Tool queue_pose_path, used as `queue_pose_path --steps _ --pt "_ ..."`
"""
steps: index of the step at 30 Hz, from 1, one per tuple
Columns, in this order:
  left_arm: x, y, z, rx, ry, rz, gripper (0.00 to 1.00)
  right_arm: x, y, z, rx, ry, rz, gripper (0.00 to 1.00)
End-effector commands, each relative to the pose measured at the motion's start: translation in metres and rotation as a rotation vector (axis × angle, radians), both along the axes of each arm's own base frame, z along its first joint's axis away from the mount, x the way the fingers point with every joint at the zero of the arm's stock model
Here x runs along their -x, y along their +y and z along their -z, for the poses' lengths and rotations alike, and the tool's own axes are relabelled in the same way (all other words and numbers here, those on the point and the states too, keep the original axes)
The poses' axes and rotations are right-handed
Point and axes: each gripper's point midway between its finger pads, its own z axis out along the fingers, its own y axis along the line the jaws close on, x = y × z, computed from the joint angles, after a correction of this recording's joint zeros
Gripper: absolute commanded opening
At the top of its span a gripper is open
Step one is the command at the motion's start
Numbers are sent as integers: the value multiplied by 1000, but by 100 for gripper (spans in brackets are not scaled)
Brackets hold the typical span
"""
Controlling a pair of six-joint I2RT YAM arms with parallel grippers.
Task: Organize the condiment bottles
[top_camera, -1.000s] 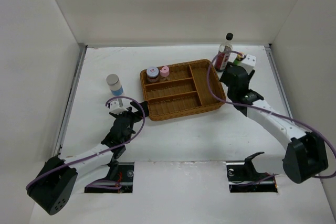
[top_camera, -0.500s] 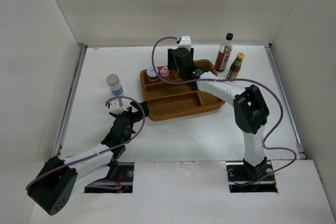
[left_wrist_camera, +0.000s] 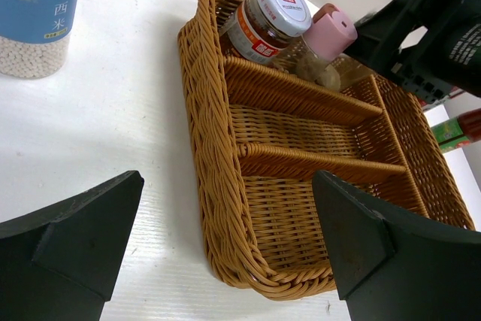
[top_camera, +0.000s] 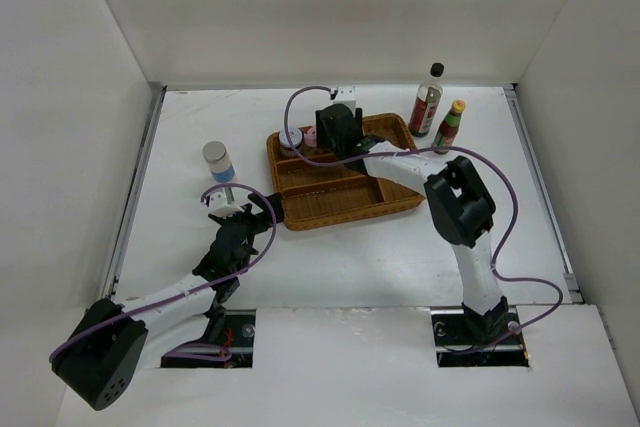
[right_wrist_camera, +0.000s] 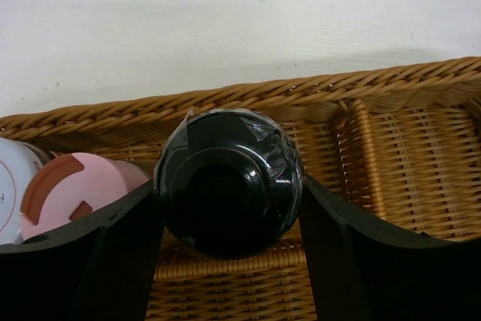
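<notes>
In the wicker tray [left_wrist_camera: 213, 178] I see the far compartment crowded: the pink-topped shaker [right_wrist_camera: 71, 189] stands just beside my right hand [right_wrist_camera: 227, 219]. The two long nearer compartments lie free, open from above.

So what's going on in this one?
The right pincer opens around the black-topped shaker at the far compartment of the wicker tray, beside the pink-topped shaker and white-lidded jar there. The left pincer sits open by the tray's near corner. The blue-labelled jar, dark bottle and yellow-capped sauce stand outside it.

white arms [top_camera: 480, 269] — black joints [top_camera: 460, 209], purple cables [top_camera: 289, 107]
</notes>
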Motion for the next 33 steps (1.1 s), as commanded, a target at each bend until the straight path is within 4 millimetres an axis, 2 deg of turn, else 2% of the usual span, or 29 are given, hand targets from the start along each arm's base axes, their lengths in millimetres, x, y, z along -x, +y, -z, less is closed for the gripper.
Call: queue_pose_path --steps 1,3,8,13,15,17,19,23,26,29,33 --pt "-4 -4 -19 51 -57 4 100 -8 7 -15 -70 -42 27 74" --pt "-4 -4 -19 51 -57 4 100 -6 6 -19 -84 -41 35 79" --pt "-4 -4 -19 51 -57 4 100 3 -6 -58 -122 -88 52 85" --pt "-4 -3 -20 54 -61 3 100 22 -28 -100 -165 -136 61 89" --pt "-4 -3 -20 54 -61 3 100 33 -45 -115 -179 -155 73 89" --pt "-4 -3 -20 53 -59 3 100 43 -70 -127 -187 -175 100 89" --pt "-4 -3 -20 52 -58 4 100 50 -107 -133 -184 -190 158 89" --pt "-4 -5 -19 52 -57 9 100 59 -206 -134 -153 -214 359 88" --pt "-4 -5 -19 51 -55 11 100 62 -267 -128 -113 -212 487 89" --pt "-4 -5 -18 50 -54 11 100 55 -301 -118 -96 -178 543 92" --pt "-5 -6 -18 47 -50 11 100 29 -310 -109 -87 -140 515 92"
